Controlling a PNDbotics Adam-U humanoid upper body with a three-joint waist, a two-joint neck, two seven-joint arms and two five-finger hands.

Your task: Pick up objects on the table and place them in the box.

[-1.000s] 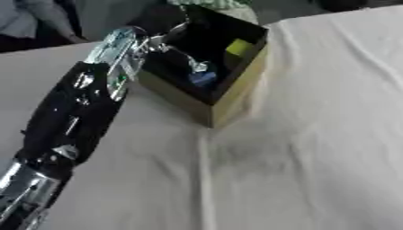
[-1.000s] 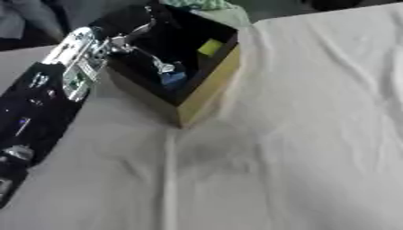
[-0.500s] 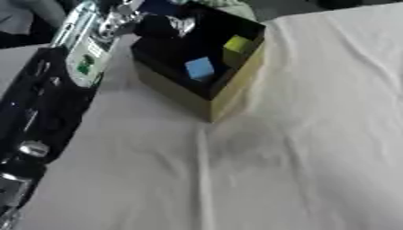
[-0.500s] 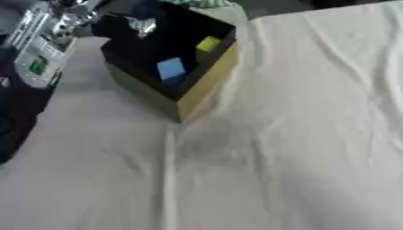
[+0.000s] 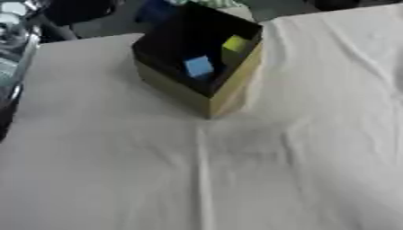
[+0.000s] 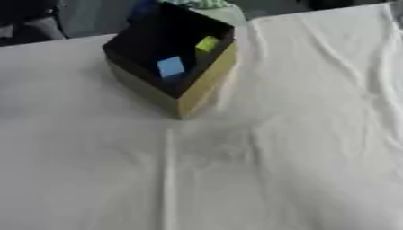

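A black box with tan outer walls (image 5: 228, 85) stands on the white tablecloth at the upper middle, one corner toward me. Inside it lie a blue block (image 5: 198, 67) and a yellow-green block (image 5: 235, 44). My left arm (image 5: 11, 31) shows as a silver and black strip along the left edge. A dark blurred shape at the upper left, beyond the table, hangs to the left of the box and apart from it. The fingers of my left hand are out of view. My right hand shows in neither view.
The white cloth (image 5: 260, 170) has a long crease running from the box's near corner toward me, and folds on the right. Behind the box lie a green and white thing (image 6: 197, 2) and something blue (image 5: 157, 9) at the table's far edge.
My left arm has drawn back from over the box to the left edge. The blue block, seen at the hand a second ago, now lies in the box.
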